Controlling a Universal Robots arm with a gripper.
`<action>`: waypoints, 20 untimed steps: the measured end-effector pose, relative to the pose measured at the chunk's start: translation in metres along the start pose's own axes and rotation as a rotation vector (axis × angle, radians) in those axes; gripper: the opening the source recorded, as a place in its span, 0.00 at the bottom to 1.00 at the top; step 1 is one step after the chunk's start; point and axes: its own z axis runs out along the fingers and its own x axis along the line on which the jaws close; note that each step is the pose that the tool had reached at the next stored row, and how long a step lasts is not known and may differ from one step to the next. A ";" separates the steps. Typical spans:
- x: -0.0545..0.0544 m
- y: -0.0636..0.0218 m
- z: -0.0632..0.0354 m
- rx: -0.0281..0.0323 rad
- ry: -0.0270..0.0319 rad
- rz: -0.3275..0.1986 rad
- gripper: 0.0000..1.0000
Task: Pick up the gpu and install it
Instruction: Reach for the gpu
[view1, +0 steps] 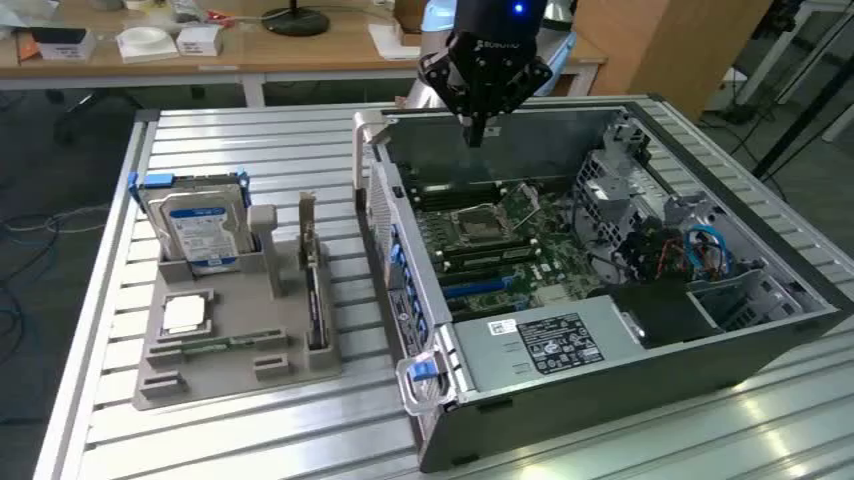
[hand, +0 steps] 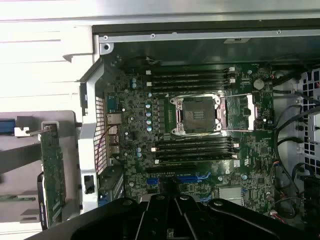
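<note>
Tool (view1: 474, 138) over far wall of open computer case (view1: 667, 375), fingers look pinched together, empty. gpu (view1: 312, 290) stands on edge in grey holder (view1: 227, 375), on the side nearest the case. Pick not started; the grasp needs opened fingers over the card's top edge.

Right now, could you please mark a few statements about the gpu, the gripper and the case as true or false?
1. The gpu stands upright in the gray holder outside the case. True.
2. The gripper holds the gpu. False: it holds nothing and hangs over the open case.
3. The hard drive lies inside the case. False: it stands in the holder, beside the gpu.
4. No cooler covers the processor socket. True.
</note>
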 end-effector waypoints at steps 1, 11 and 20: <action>0.000 0.0000 0.0000 0.0000 0.0000 0.000 0.11; 0.000 0.0000 0.0000 0.0001 0.0000 0.000 0.11; 0.004 -0.0003 0.0001 0.0000 0.0000 0.000 0.11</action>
